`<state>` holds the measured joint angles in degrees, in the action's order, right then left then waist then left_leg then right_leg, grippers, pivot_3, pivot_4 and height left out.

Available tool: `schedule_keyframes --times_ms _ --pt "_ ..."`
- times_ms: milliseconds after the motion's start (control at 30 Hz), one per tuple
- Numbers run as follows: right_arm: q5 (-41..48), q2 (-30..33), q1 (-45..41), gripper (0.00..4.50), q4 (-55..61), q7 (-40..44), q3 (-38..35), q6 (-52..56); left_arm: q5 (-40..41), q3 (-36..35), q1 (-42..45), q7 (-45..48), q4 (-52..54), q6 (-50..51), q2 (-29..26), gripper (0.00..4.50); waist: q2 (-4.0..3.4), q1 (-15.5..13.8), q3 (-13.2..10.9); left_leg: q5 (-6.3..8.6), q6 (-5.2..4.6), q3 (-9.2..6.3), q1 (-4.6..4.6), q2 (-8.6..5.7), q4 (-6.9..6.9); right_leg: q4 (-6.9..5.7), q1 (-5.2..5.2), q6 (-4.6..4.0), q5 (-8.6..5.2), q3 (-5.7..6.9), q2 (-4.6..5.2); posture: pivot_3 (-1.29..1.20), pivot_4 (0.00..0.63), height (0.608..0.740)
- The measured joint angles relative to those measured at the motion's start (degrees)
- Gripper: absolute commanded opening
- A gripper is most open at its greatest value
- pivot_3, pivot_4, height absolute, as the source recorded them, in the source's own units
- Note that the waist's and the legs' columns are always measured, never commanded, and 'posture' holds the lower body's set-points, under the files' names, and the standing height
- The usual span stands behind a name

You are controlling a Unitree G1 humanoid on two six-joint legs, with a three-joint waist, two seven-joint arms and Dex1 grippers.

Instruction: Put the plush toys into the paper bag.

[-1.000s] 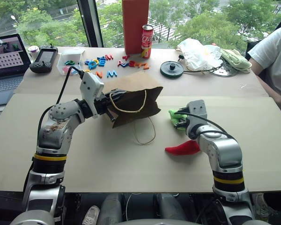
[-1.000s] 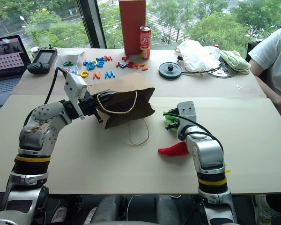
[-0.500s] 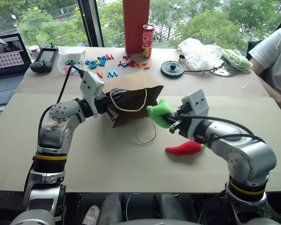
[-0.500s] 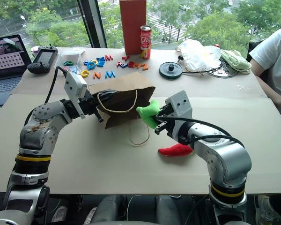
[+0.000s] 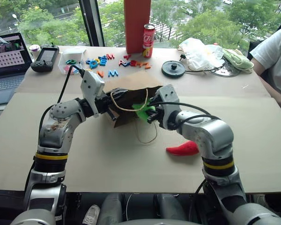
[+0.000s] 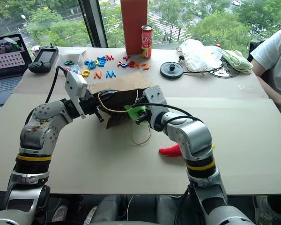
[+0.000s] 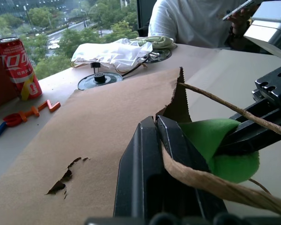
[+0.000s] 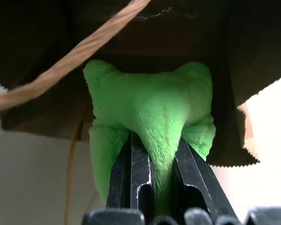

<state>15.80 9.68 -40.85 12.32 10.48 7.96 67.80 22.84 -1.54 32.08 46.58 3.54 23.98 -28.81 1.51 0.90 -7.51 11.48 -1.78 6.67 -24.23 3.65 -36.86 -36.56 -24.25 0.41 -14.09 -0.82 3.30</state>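
Observation:
The brown paper bag (image 5: 131, 83) lies on its side mid-table, its mouth facing me. My left gripper (image 5: 108, 108) is shut on the bag's torn upper edge (image 7: 175, 101) and holds the mouth up. The bright green plush toy (image 5: 143, 113) is pinched in my shut right gripper (image 8: 157, 140) right at the dark opening, under a cord handle (image 8: 79, 51). To the right of the bag, the red chili plush toy (image 5: 182, 149) lies loose on the table beside my right forearm.
Along the back of the table stand a tall red-orange box (image 5: 136, 23), a cola can (image 5: 148, 40), coloured plastic letters (image 5: 103, 61), a black disc (image 5: 173, 68) and a white plastic bag (image 5: 199, 51). A laptop (image 5: 7, 61) sits far left. A person (image 5: 276, 61) sits at the right edge.
My right gripper lifted the green toy from beside the chili and carried it left to the bag's mouth. The left arm and the bag stayed put.

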Motion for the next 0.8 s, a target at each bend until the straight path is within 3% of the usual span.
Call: schedule_keyframes --times_ms 100,300,467,500,800 --pt "-2.15 -1.99 -1.97 0.01 -6.04 -1.44 0.27 -4.07 0.0 0.35 0.19 0.3 0.01 0.03 0.22 0.0 -0.01 0.03 0.0 0.0 0.0 -0.01 -0.03 0.01 0.04 -0.11 -0.01 0.0 0.0 0.01 0.0 0.0 0.15 0.739" --pt "-3.42 -14.32 -9.44 0.01 -21.4 -8.08 -4.76 -14.32 -0.02 1.27 1.29 1.36 -0.03 0.12 0.72 0.0 -0.03 0.52 -0.02 0.0 0.01 0.0 -0.06 0.06 0.08 -0.2 -0.04 -0.01 0.01 0.04 -0.03 0.0 0.15 0.739" --pt "-2.74 -15.05 -9.54 0.01 -25.72 -11.65 -10.16 -19.44 -0.02 1.26 1.43 1.56 0.0 0.13 0.6 0.0 -0.05 -0.21 -0.03 -0.01 0.02 0.05 -0.2 0.0 0.07 -0.11 0.01 0.05 0.03 0.07 0.13 0.0 0.15 0.739" --pt "-2.75 -15.05 -9.54 0.98 -25.72 -11.96 -10.36 -19.79 -0.01 1.27 1.43 1.56 0.0 0.13 0.62 0.0 -0.05 -0.06 -0.03 0.0 0.02 0.01 -0.2 -0.01 0.07 -0.11 0.0 0.05 0.03 0.06 0.13 0.0 0.15 0.739" --pt "-2.1 -15.03 -9.53 3.97 -25.44 -11.64 -10.19 -19.7 -0.02 1.28 1.43 1.5 0.0 0.18 0.68 0.0 -0.06 0.87 -0.04 -0.02 0.04 -0.04 -0.15 0.04 0.12 -0.18 -0.02 0.02 0.02 0.07 0.0 0.0 0.15 0.739"
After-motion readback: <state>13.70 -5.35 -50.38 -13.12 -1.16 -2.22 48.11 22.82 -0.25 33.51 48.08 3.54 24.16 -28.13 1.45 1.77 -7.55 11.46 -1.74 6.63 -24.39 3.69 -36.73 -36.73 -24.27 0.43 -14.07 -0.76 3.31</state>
